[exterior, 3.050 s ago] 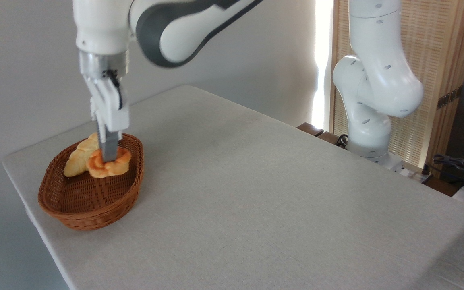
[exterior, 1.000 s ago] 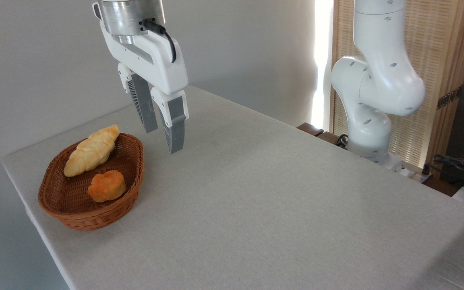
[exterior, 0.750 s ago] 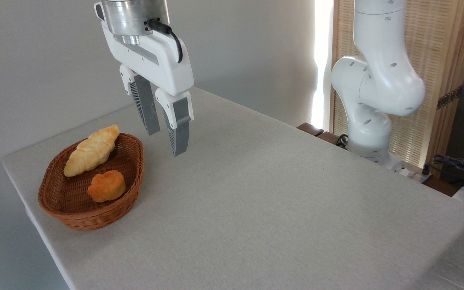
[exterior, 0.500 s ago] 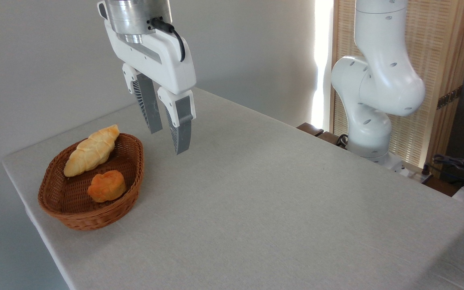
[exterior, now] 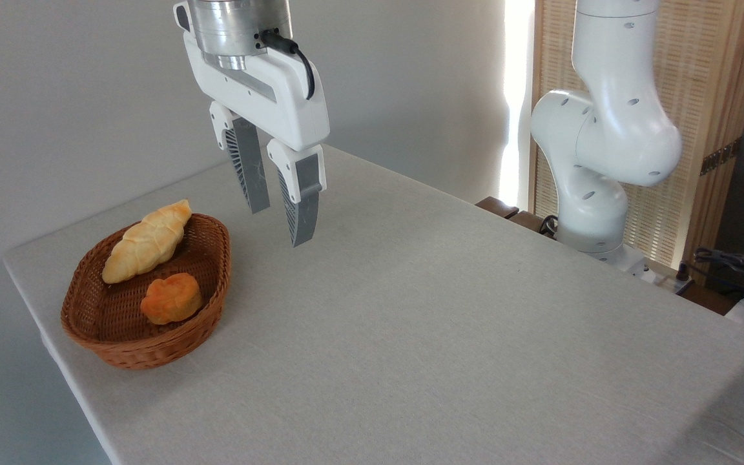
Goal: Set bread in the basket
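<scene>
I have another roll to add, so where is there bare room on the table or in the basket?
The table is bare from the basket across to its right and near edges. The end effector hangs open above the strip beside the basket. Inside, the braided loaf and orange bun crowd the far half; the near-left floor is free.

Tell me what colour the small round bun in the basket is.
Orange, the bun in the brown woven basket; the fixed camera view shows it clearly.

The bread (exterior: 171, 298) lies in the basket (exterior: 126, 349) near the table's (exterior: 443, 336) left corner, beside a braided loaf (exterior: 146, 240); the gripper (exterior: 279, 226) hangs above, fingers apart.
</scene>
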You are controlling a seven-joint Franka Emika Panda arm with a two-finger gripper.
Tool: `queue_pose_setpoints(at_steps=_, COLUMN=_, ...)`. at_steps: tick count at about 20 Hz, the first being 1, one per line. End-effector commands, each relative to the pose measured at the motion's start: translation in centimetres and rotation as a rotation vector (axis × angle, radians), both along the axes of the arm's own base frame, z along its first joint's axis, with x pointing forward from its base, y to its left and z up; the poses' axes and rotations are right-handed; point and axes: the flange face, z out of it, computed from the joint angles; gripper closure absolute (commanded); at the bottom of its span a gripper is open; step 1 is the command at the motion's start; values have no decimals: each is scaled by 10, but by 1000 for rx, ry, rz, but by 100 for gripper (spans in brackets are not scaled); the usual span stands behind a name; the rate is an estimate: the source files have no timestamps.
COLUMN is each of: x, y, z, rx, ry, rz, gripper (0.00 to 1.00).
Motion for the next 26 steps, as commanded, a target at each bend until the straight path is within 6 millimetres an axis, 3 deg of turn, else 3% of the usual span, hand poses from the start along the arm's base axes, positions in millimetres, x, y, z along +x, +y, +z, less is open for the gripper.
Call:
queue_pose_setpoints(at_steps=1, x=-4, y=3, z=0, rx=13, ry=-18, rz=-13, gripper=0)
queue_pose_setpoints(at_steps=26, x=-5, y=9, z=-3, rx=87, ry=-18, rz=-29, gripper=0)
